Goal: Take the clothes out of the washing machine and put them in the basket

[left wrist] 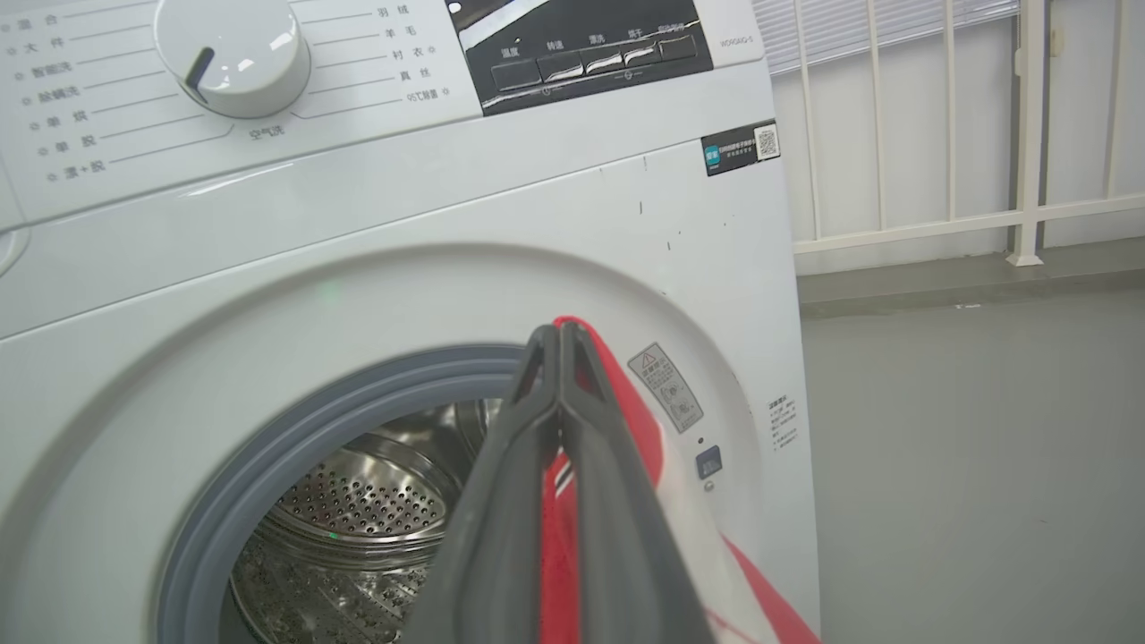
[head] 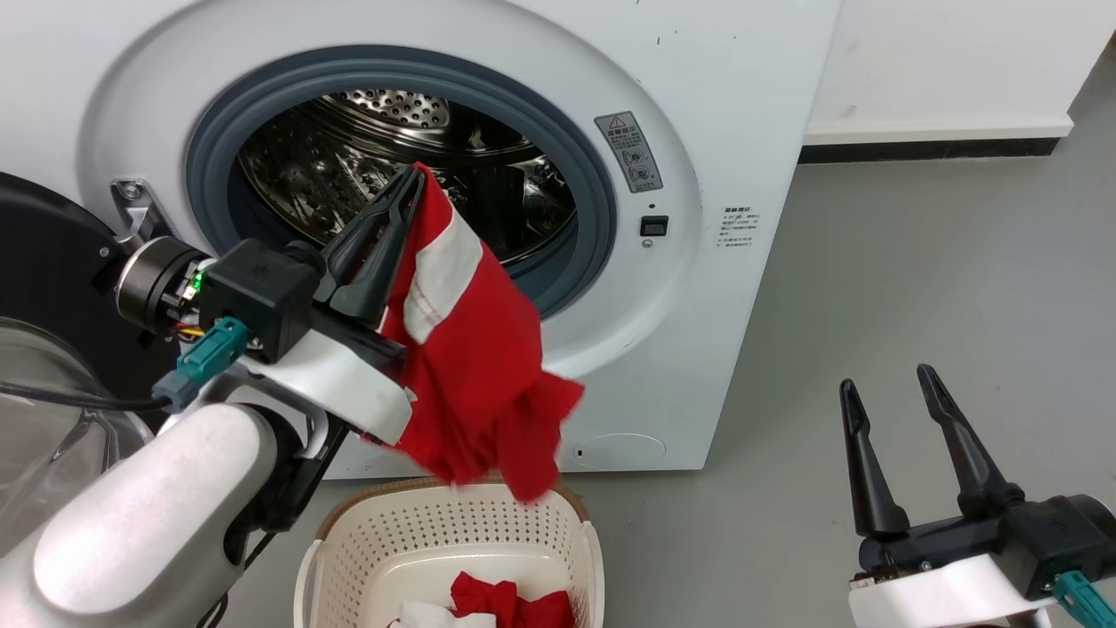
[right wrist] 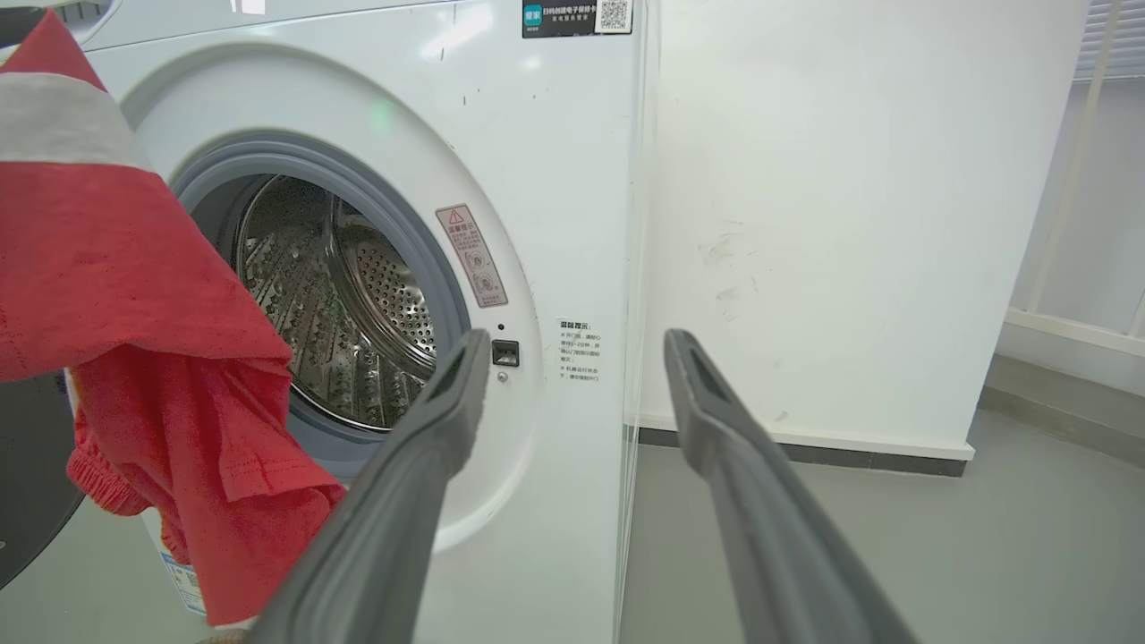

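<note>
Two dark fingers of the left gripper (head: 411,180) are pressed together at centre frame, pinching the top edge of a bright red soft garment with a white panel (head: 475,366), before the grey-rimmed porthole (head: 206,170) of the white front-loading washing machine (head: 732,105). The cloth hangs below and right of the pinch, its hem over the low cream perforated plastic basket (head: 436,528) at bottom centre, where more red clothes (head: 506,602) lie. At lower right the right gripper (head: 888,381) stands spread, empty

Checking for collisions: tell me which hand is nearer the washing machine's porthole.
Left. The left hand is right in front of the porthole, shut on a red garment. The right hand is open, off to the right above the floor.
</note>
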Controlling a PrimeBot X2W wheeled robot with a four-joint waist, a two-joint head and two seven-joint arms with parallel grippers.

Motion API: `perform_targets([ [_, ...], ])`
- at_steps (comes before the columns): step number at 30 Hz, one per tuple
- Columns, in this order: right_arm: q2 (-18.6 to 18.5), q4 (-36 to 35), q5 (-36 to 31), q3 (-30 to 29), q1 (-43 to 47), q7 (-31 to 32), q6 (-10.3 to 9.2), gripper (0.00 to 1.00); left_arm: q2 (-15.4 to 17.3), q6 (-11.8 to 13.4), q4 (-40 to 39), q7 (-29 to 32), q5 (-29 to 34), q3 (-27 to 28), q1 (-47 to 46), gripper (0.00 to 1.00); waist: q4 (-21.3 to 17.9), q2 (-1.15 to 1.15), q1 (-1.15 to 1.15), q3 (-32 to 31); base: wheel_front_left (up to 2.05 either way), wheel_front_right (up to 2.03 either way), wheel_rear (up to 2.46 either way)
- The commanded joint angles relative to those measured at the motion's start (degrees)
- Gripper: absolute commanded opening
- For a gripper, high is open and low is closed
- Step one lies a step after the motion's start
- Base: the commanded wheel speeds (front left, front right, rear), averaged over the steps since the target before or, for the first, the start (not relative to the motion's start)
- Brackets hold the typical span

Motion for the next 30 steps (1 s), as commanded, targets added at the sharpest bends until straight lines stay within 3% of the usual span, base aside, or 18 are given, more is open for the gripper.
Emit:
perform_targets([
  [1,0.01,0.07,0.02,-0.06,0.92,-0.13,-0.04,1.00,0.49,0.54,-1.14,0.32,0.44,0.07,1.07,0.00,0.09,0.00,0.00,-0.08,0.00,0.00,0.00],
  [9,0.01,-0.05,-0.08,-0.12,0.70,-0.13,-0.04,1.00,2.41,2.60,-5.45,1.08,-0.29,-0.60,4.73,0.00,0.58,0.00,0.00,0.47,0.00,0.00,0.00],
  [16,0.01,-0.42,-0.45,-0.06,-0.59,-0.13,-0.04,1.00,1.43,2.79,-4.34,-0.48,-2.02,-2.12,9.49,0.00,0.66,0.00,0.00,2.60,0.00,0.00,0.00],
  [24,0.01,-1.03,-0.99,-0.31,-2.25,-0.13,-0.04,1.00,0.07,1.48,0.24,-2.30,-3.55,-4.07,13.54,0.00,0.17,0.00,0.00,6.51,0.00,0.00,0.00],
  [30,0.01,-2.02,-1.66,-0.92,-5.03,-0.13,-0.04,1.00,-2.72,-0.97,6.62,-3.76,-4.86,-5.36,15.03,0.00,-0.05,0.00,0.00,11.93,0.00,0.00,0.00],
])
